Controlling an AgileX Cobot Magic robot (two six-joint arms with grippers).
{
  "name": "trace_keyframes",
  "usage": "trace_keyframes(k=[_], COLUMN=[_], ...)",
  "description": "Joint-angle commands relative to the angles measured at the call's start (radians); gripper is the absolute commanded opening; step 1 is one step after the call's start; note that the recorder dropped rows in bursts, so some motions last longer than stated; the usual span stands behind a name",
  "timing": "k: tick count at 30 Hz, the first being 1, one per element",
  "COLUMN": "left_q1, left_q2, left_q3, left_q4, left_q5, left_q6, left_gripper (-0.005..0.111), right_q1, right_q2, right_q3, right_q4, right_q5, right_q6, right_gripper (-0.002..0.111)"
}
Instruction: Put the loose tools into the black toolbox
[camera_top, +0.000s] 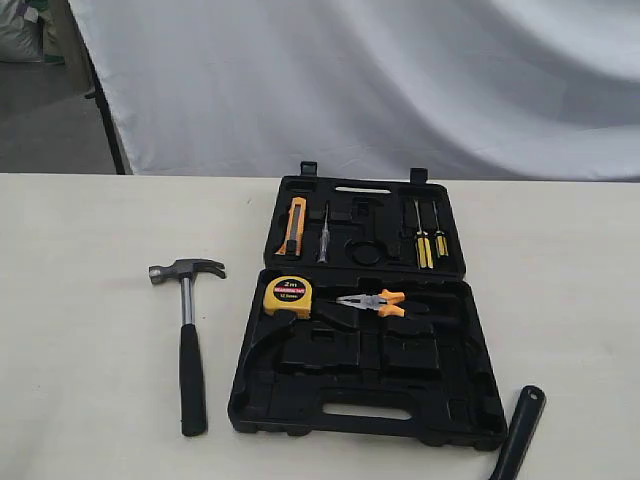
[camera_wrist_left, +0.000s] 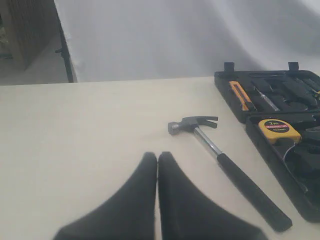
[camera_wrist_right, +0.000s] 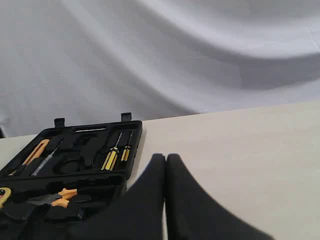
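Claw hammer (camera_top: 188, 335) at 9 o'clock of black toolbox (camera_top: 460, 425), handle along 12–6, ahead of nearer left pincer (camera_wrist_left: 157, 162), closed and empty; right pincer (camera_wrist_right: 165, 162) likewise.

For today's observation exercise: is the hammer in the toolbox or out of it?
Out. The hammer lies flat on the table, left of the open toolbox.

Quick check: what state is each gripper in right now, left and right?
Left gripper: closed, holding nothing.
Right gripper: closed, holding nothing.
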Motion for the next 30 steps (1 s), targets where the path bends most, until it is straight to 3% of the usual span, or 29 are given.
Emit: trace_keyframes(k=[1, 15, 26, 30], left_q1=[-0.001, -0.001, -0.001, -0.001], left_q2=[-0.003, -0.003, -0.003, -0.003], left_q3=[0.002, 0.002, 0.002, 0.002], left_q4=[0.004, 0.004, 0.004, 0.004], left_q5=[-0.002, -0.002, -0.002, -0.002], left_q6=[-0.008, -0.008, -0.008, -0.008], left_gripper=[0.001, 0.001, 0.001, 0.001], right_q1=[-0.007, -0.007, -0.007, -0.007], right_q2=[-0.007, -0.007, -0.007, -0.007], right_q3=[0.003, 0.003, 0.003, 0.003], right_q4=[-0.011, -0.011, 0.001, 0.043], right_q5=[0.001, -0.019, -0.153, -0.255], right_q6=[0.001, -0.002, 0.028, 0.199], right_gripper=[0.000, 0.000, 0.000, 0.000])
